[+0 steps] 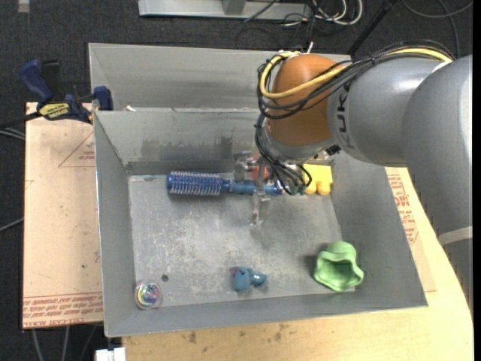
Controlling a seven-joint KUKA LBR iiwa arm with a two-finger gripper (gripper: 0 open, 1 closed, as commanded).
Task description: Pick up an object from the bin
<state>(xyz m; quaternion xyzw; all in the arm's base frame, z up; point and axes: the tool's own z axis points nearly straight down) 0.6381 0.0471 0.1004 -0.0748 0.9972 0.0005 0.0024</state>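
A blue hairbrush lies along the back of the bin floor, bristled head to the left and handle pointing right. My gripper is down at the handle end of that brush, under the arm's orange cover, and part of the handle is hidden by it. Whether it touches the handle I cannot tell. A yellow block-like thing lies just right of the gripper, against the back wall.
A crumpled green thing sits near the front right corner. A small blue figure lies at the front middle, and a shiny ball in the front left corner. The arm comes in from the right above the bin.
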